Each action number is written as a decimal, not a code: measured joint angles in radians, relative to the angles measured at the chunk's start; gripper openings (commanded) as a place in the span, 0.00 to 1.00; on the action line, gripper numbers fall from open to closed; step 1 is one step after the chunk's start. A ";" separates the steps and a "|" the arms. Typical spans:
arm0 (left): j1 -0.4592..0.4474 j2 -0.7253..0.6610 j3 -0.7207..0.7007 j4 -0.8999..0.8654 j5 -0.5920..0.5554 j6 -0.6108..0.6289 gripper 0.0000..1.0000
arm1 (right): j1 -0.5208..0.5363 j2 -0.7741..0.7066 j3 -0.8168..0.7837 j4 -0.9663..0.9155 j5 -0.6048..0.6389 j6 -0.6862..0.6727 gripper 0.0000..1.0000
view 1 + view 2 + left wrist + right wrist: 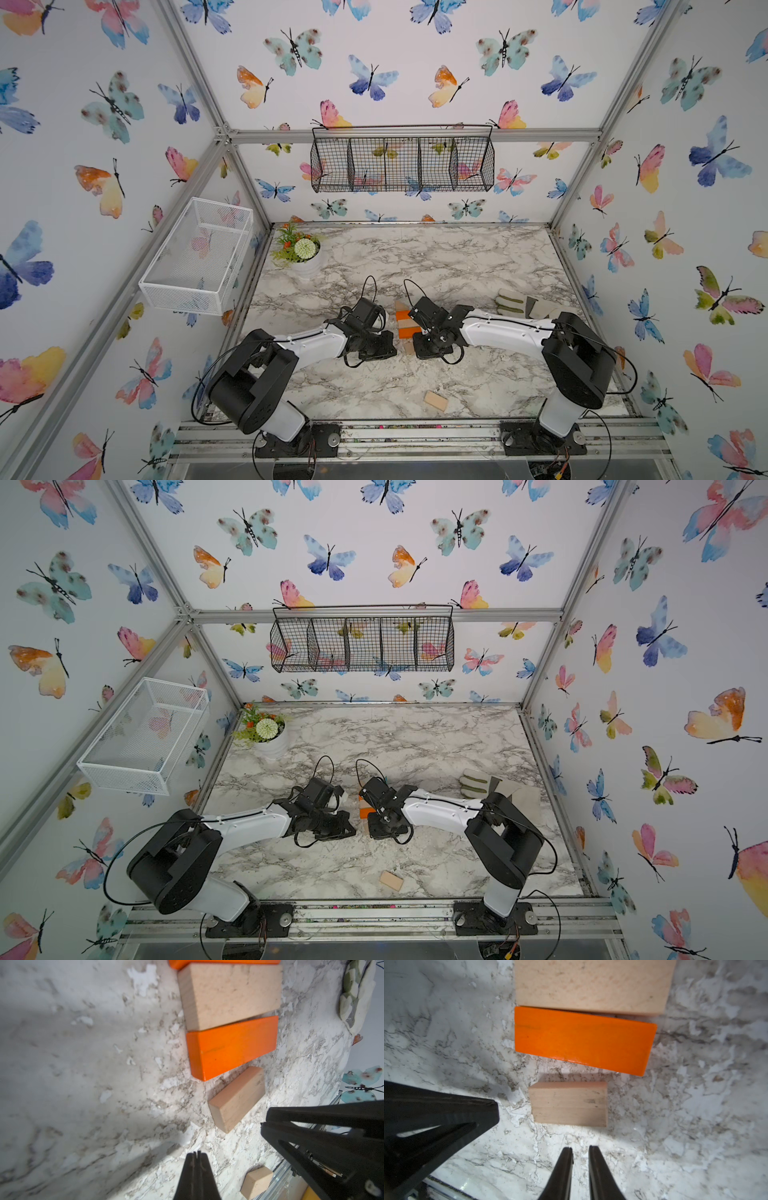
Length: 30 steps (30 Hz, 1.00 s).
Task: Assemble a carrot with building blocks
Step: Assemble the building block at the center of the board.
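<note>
Your left gripper [196, 1155] is pressed fully closed on nothing. Your right gripper [580, 1150] shows only a narrow slit between its jaws and is also empty. The two tips face each other, near but apart.

The carrot [405, 322] lies just ahead of both tips. Nearest them is a small tan block [569, 1105]. It sits just beside an orange bar [581, 1041], with a sliver of worktop [478, 257] between the two. That bar sits skewed against the long tan bar [591, 985]: they touch at one end, with a thin wedge of gap at the other. A second orange bar [187, 963] lies beyond.

Out past the left gripper, on the side away from the right one, the worktop is bare and wide. Behind both grippers a loose tan block [435, 401] lies near the front rail, well apart from the row.

The work glove [515, 301] lies beyond your right arm and is partly hidden by it. The flower pot [307, 266] stands in the far corner on your left arm's side. Neither is near the carrot. The white basket [199, 253] and the black wire basket [401, 162] hang on the walls.

By count you have two orange bars and four tan blocks. Around them are one glove, one pot and two baskets.
</note>
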 measured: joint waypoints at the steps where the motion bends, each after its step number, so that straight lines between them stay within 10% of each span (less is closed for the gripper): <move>1: 0.000 0.000 0.000 0.003 0.000 -0.002 0.00 | 0.000 0.000 0.000 0.003 -0.006 -0.004 0.18; 30: -0.022 -0.035 -0.029 0.001 0.003 -0.014 0.00 | -0.011 0.103 0.036 0.079 -0.096 -0.040 0.16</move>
